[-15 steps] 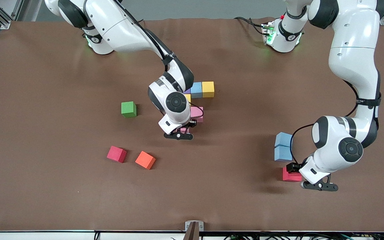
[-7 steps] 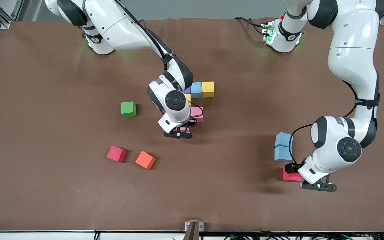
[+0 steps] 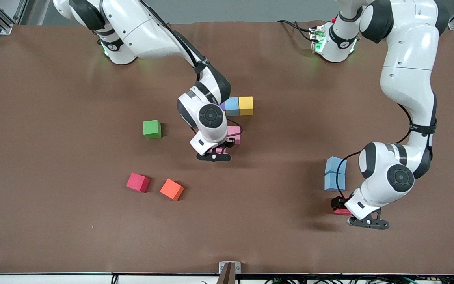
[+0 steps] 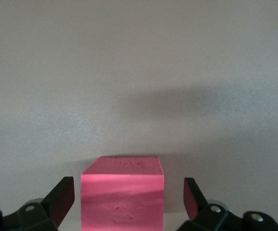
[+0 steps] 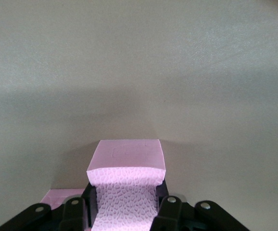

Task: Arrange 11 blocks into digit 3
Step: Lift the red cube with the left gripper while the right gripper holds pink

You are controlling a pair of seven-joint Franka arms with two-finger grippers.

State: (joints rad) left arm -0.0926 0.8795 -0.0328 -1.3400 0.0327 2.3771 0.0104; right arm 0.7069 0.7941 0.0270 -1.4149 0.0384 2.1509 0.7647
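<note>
The 11 blocks lie scattered on the counter (image 3: 53, 221). The right arm bends down mid-counter, its right tool (image 5: 124, 204) clamped on a pink block (image 5: 126, 173) beside another pink block (image 3: 234, 130). The left arm crooks low at its own end, the left tool (image 4: 124, 204) with fingers apart, straddling a red block (image 4: 122, 197) without touching it, just nearer the camera than two light blue blocks (image 3: 335, 173).

Blue cubes (image 3: 335, 178) beside left tool (image 3: 343, 210)
</note>
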